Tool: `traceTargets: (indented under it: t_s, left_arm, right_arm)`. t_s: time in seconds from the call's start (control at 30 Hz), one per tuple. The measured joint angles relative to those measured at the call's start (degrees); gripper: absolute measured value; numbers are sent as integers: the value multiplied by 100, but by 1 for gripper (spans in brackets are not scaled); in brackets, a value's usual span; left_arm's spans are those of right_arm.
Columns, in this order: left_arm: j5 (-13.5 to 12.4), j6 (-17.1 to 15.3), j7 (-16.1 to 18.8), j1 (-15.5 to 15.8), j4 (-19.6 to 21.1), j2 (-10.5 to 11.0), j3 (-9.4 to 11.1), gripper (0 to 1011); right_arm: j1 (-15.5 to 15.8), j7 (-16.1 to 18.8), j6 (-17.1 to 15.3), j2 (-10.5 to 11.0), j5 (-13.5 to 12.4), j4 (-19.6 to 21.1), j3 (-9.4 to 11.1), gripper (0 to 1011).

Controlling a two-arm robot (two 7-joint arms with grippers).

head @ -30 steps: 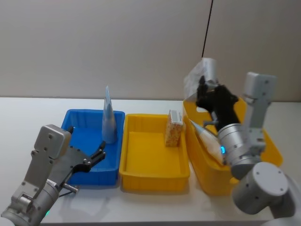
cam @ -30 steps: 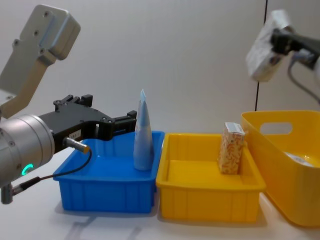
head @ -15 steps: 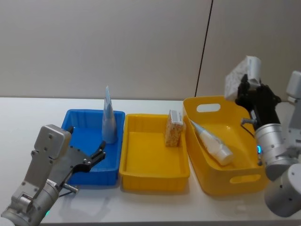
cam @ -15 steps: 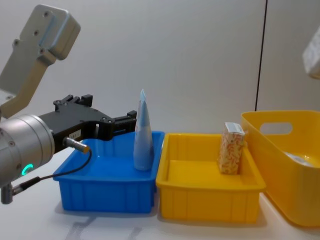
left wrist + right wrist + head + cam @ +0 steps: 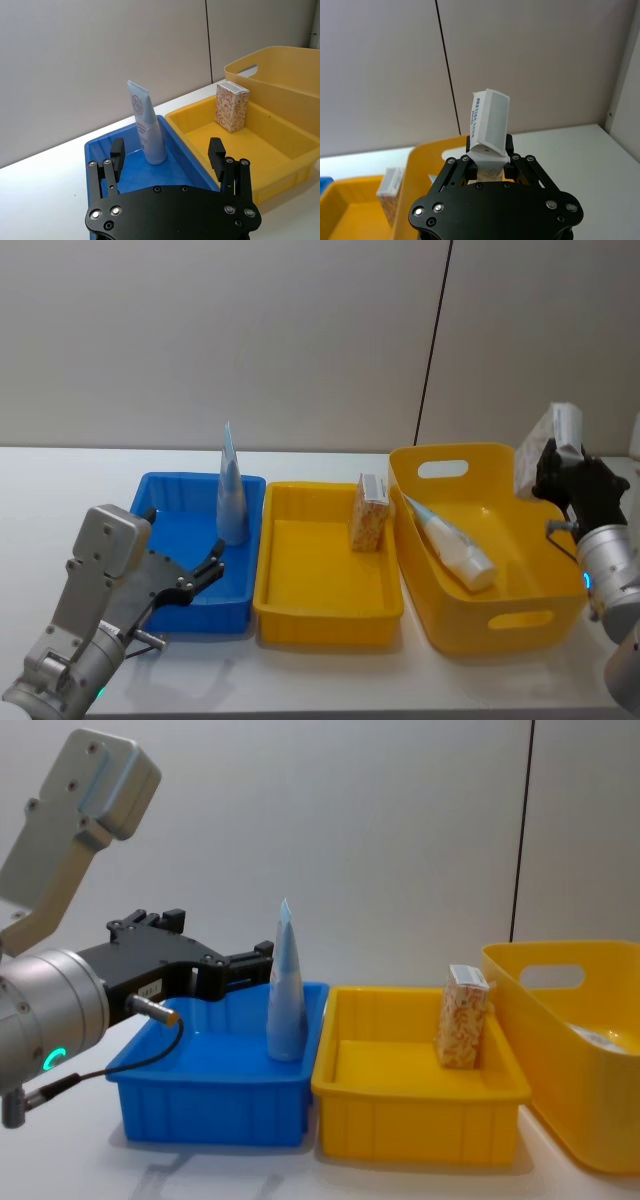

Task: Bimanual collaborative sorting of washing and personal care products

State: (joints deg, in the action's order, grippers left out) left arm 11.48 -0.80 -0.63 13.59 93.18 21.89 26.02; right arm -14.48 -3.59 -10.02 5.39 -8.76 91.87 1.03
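Pale carton (image 5: 487,122) clamped in right gripper (image 5: 563,462), up beyond the deep yellow plastic bin's (image 5: 455,631) right rim. Left gripper (image 5: 168,153) spread, empty, at blue plastic tray's (image 5: 165,502) front-left corner.

Right gripper (image 5: 556,462) partly cut off, carton's (image 5: 489,120) base perhaps behind jaws

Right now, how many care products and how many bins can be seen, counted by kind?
Squeeze tubes: 2, one upright in the blue bin, one lying in the deep yellow bin.
Cartons: 2, a speckled carton in the shallow yellow bin, a pale carton held by the right gripper.
Bins: 3, blue bin, shallow yellow bin, deep yellow bin.
Total: 7.
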Motion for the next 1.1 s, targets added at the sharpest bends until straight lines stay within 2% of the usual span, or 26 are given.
traceTargets:
  t_s: [0.43, 0.73, 0.87, 1.1]
  left_arm:
    - [-1, 0, 0, 0, 0, 0, 0, 1001]
    - [0, 0, 0, 0, 0, 0, 0, 1001]
    - [0, 0, 0, 0, 0, 0, 0, 1001]
    - [0, 0, 0, 0, 0, 1, 0, 1001]
  right_arm:
    - [-44, 31, -1136, 159, 151, -89, -26, 255]
    - [-155, 56, -1562, 187, 237, -321, -93, 255]
    - [-188, 64, -1677, 192, 263, -389, -112, 337]
    - [-232, 71, -1834, 202, 292, -470, -135, 605]
